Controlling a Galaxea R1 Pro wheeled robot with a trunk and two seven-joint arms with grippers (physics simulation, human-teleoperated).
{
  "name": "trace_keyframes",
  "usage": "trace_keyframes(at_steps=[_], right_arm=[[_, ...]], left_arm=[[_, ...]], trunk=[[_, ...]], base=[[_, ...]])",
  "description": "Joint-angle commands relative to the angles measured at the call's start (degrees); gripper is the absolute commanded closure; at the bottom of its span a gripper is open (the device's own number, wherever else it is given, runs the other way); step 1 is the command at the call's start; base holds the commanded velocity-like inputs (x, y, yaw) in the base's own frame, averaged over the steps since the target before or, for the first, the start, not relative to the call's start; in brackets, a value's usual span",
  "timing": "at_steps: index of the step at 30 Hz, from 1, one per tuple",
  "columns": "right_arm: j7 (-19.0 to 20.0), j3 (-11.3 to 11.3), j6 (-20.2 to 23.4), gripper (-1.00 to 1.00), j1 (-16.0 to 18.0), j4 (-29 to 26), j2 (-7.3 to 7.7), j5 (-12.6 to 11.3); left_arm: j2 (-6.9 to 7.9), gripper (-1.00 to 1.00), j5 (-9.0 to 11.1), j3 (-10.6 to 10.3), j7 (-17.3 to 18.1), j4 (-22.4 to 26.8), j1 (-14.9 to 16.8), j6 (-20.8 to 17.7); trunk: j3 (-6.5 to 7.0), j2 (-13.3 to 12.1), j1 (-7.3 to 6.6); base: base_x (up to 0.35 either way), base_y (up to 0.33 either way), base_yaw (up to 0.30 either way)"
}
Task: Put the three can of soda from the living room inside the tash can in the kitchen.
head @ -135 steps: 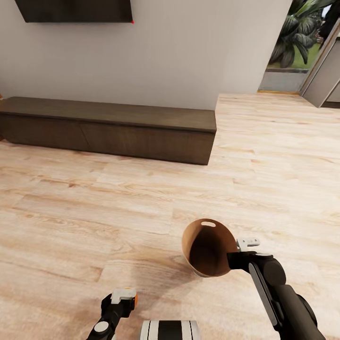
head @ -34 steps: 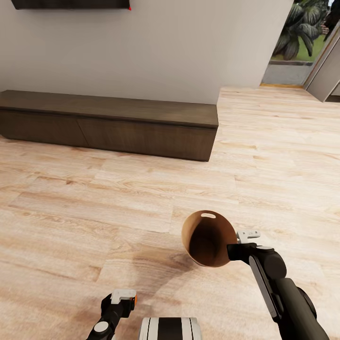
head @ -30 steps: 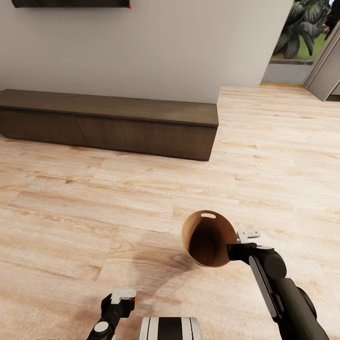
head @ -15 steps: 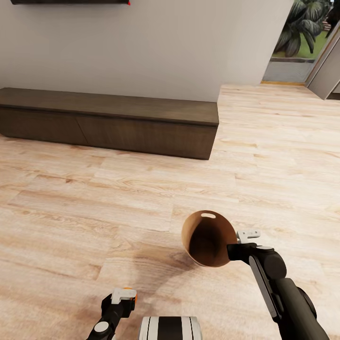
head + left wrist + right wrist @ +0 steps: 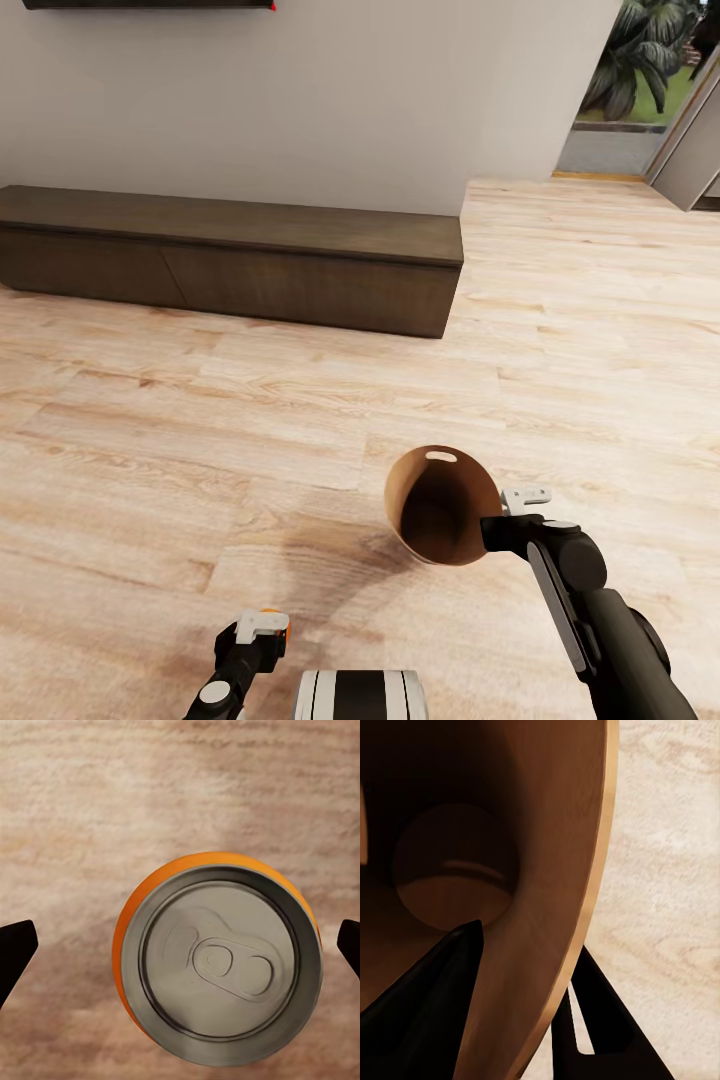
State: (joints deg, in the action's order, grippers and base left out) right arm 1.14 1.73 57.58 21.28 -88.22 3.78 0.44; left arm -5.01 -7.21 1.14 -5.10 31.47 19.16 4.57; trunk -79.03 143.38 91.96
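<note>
My right gripper is shut on the rim of the tash can, a round bin with a brown inside and an oval handle slot, held tilted above the pale wood floor. In the right wrist view one finger lies inside the tash can and the other outside the rim. Low at the left of the head view, my left gripper holds an orange can of soda. In the left wrist view the can of soda shows its silver top with pull tab, between the fingertips.
A long dark wood console stands against the grey wall, with the bottom edge of a black TV above it. At the far right an opening shows plants outside. Open wood floor stretches ahead.
Since the earliest frame the whole view has shifted slightly, so the camera moved. Over the last second almost nothing differs. Both grips stay as they were.
</note>
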Motion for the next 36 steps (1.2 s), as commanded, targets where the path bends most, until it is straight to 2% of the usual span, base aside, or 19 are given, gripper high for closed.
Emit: trace_keyframes(at_steps=[1,36], right_arm=[[0.0,0.0,0.0,1.0,0.0,0.0,0.0,-0.7],[0.0,0.0,0.0,1.0,0.0,0.0,0.0,-0.7]], left_arm=[[0.0,-1.0,0.0,0.0,0.0,0.0,0.0,0.0],[0.0,-1.0,0.0,0.0,0.0,0.0,0.0,0.0]], trunk=[[0.0,0.0,-0.01],[-0.44,0.0,0.05]], base=[[0.0,0.0,0.0],[0.0,0.0,0.0]])
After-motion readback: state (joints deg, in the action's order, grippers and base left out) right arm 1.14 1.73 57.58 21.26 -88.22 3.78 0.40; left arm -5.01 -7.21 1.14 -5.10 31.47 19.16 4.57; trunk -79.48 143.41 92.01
